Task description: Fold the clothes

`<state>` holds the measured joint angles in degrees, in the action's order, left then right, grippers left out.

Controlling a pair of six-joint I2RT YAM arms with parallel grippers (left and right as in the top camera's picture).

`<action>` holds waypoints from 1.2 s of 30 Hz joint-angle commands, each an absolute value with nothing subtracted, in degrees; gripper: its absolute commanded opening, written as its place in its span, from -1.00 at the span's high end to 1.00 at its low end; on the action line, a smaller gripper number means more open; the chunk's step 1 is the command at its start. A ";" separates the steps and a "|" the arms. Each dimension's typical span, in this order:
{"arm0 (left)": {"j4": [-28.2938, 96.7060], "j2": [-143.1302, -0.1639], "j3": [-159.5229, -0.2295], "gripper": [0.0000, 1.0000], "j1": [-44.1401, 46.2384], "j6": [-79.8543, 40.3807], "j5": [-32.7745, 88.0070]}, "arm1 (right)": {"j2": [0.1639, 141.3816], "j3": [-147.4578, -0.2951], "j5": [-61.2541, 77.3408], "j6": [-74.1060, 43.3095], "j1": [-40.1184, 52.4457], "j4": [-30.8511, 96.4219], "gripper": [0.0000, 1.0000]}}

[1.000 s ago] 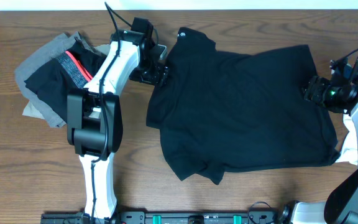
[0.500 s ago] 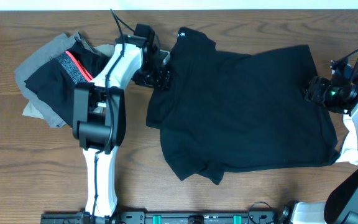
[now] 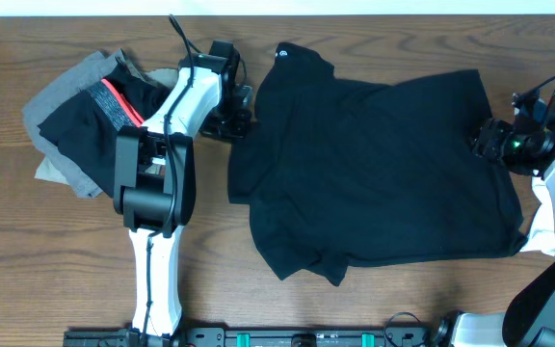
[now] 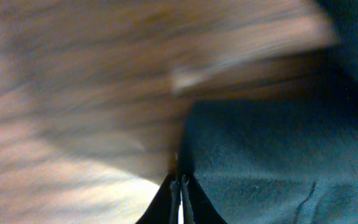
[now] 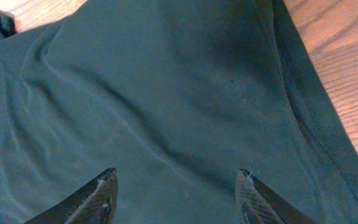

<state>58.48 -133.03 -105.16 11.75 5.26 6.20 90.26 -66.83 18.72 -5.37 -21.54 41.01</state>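
A large black T-shirt (image 3: 374, 173) lies spread across the middle of the table, its small white neck label (image 3: 283, 53) at the top left. My left gripper (image 3: 242, 118) is shut at the shirt's left edge. In the blurred left wrist view its tips (image 4: 180, 179) meet right on the cloth edge (image 4: 260, 162). My right gripper (image 3: 480, 140) hovers open over the shirt's right side. In the right wrist view black cloth (image 5: 166, 93) fills the space between its spread fingers (image 5: 107, 183).
A pile of other clothes sits at the far left: a grey piece (image 3: 56, 106), a black one with a red band (image 3: 114, 101) and a tan bit (image 3: 51, 172). Bare wood (image 3: 66, 260) runs along the front. The left arm's base (image 3: 147, 202) stands beside the shirt.
My left gripper has closed from open onto the shirt's left edge and shifted slightly left. The right arm has not moved.
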 commanded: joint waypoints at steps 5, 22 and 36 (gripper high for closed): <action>59.72 -129.03 -105.43 0.88 8.14 -4.47 -6.79 | 90.21 -67.77 17.89 -5.30 -20.78 40.71 -0.20; 54.98 -128.57 -105.10 -0.01 7.20 0.43 17.67 | 98.48 -67.77 18.48 -6.39 -19.20 38.50 -0.22; 51.55 -128.57 -100.01 -0.22 9.43 8.19 21.87 | 98.48 -67.77 19.59 -6.39 -19.07 38.15 -0.20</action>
<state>51.83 -130.04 -101.30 9.32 6.28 20.80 98.43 -66.85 18.44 -5.85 -19.57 38.26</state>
